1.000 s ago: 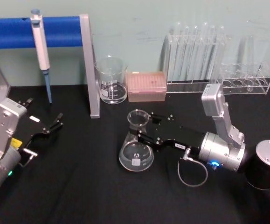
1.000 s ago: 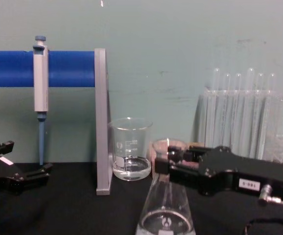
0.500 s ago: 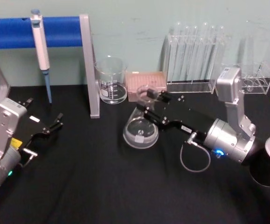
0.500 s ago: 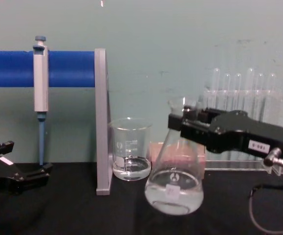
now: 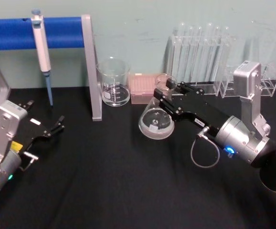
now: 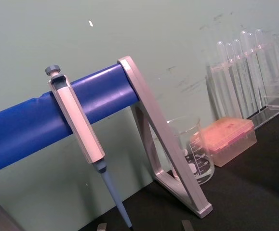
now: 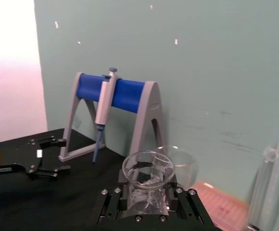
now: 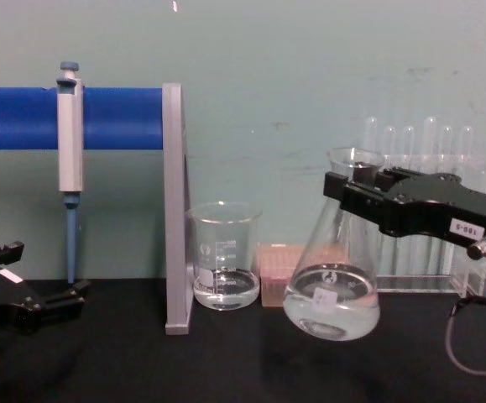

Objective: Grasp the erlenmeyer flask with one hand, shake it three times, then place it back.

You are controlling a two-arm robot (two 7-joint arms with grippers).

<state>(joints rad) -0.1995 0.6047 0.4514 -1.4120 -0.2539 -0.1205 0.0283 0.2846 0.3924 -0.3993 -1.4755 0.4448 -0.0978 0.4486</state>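
Grip: the right tool (image 5: 168, 91) is closed across the neck of the erlenmeyer flask (image 5: 156, 121), just under the rim, and its arm reaches in from the right of the beaker (image 5: 113, 82).
Flask position: in the air, clear of the desk (image 5: 104, 186), to the right of the beaker and apart from it.
Key relation: the flask hangs below the jaws. Its long axis is tilted, with the rim up and away from the beaker and the wide base swung toward the beaker.
Other arm: the left tool (image 5: 52, 129) hovers above the desk well to the left of the beaker, fingers spread, holding nothing.
Flask look: a clear glass cone with a round base, a narrow rimmed neck, white printed marks and a small white patch low on the wall. The chest view shows a shallow pool of clear liquid in the base.
Step, judged: probably in the shaking phase, with the flask not yet set back. The count of shakes cannot be told.
Next move, judged: the base has the least room on the beaker side, so swings there should be short. The smooth neck needs a firm hold.
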